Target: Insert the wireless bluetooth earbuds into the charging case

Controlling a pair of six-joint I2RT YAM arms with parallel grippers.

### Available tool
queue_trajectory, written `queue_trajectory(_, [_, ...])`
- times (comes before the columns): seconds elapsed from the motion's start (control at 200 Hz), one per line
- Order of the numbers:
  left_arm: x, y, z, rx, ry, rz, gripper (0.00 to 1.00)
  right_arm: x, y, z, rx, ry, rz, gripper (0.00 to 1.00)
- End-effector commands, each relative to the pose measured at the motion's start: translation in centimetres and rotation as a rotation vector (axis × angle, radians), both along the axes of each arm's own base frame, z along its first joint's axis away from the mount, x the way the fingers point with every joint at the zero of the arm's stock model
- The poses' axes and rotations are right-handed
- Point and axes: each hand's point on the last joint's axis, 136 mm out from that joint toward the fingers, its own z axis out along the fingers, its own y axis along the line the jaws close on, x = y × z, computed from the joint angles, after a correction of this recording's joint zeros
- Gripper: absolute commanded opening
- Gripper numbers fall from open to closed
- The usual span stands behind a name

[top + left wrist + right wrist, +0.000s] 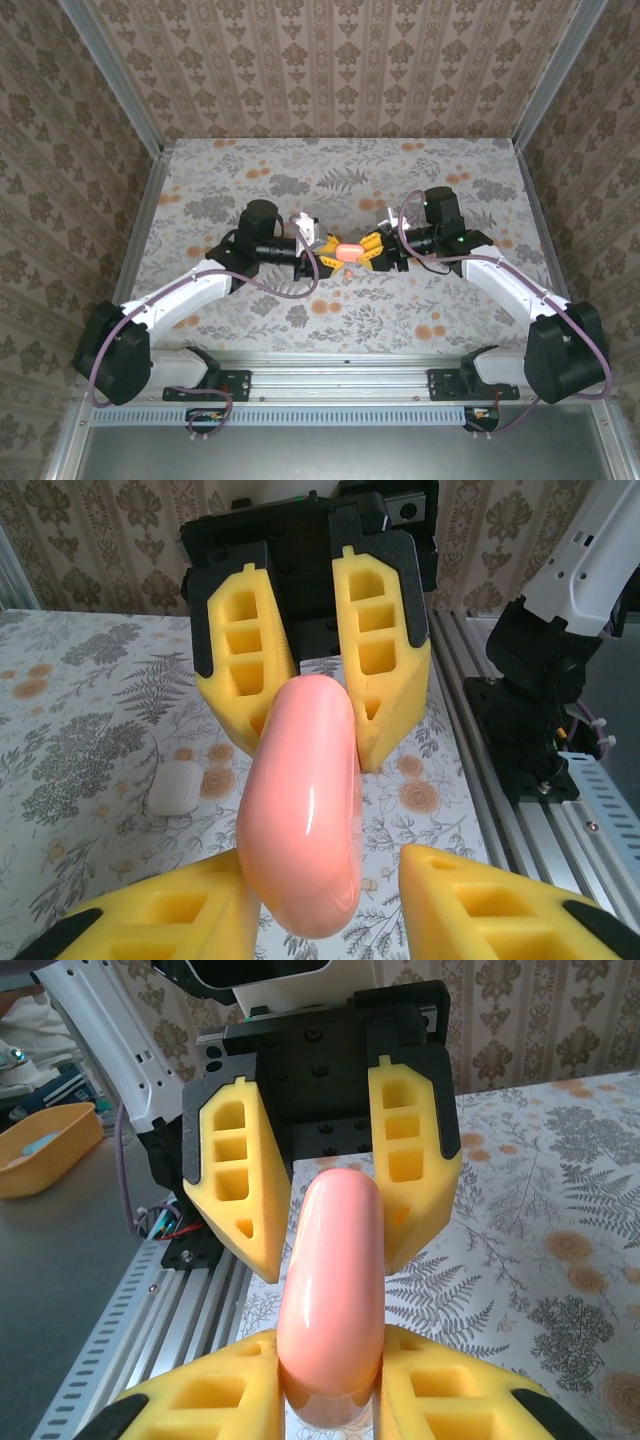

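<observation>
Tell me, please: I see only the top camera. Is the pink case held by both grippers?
Observer: The right gripper is shut on the pink case, its fingers pressing both sides.
Operator: And the left one?
Observer: The left gripper is around the case, but a gap shows beside one finger.
Operator: Is anything else nearby?
Observer: A white case lies on the table, apart from the grippers.

Robot lab cell: aluminium rail [345, 375], wallpaper-print walls [340, 60], floral-print tabletop [340, 165].
</observation>
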Motion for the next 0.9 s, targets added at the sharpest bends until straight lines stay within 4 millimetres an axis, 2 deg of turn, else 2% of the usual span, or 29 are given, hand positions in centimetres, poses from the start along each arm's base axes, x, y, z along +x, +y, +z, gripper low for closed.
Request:
queue_trajectory(0.0, [-0.5,-0.1,0.4,-0.023,0.013,-0.038,0.36,-0.6,0.4,0.4,0.032,-0.026,0.049,0.24])
queue_trajectory(0.2, [-0.8,0.0,0.5,-0.022,0.017,-0.046,0.30,-0.6,0.5,0.1,0.032,-0.013,0.058,0.24])
queue_trajectory(0.34, [-0.7,0.1,0.4,-0.006,0.013,-0.039,0.21,-0.3,0.6,0.0,0.016,-0.004,0.039,0.25])
queue_trajectory(0.39, [-0.6,0.2,0.3,0.013,0.010,-0.031,0.19,-0.1,0.5,0.1,-0.002,0.026,0.020,0.28])
queue_trajectory(0.475, [-0.2,0.6,-0.3,0.060,-0.007,0.005,0.18,0.3,0.1,0.2,-0.057,0.066,-0.032,0.42])
queue_trajectory(0.53, [0.1,0.9,-0.8,0.088,-0.027,0.034,0.17,0.2,-0.3,0.1,-0.095,0.074,-0.062,0.46])
queue_trajectory(0.75, [0.7,2.1,-1.6,0.171,-0.094,0.096,0.17,0.9,-1.6,0.4,-0.209,-0.019,-0.193,0.53])
queue_trajectory(0.895, [0.5,2.2,-1.6,0.184,-0.104,0.089,0.17,1.1,-1.1,0.6,-0.254,-0.041,-0.194,0.56])
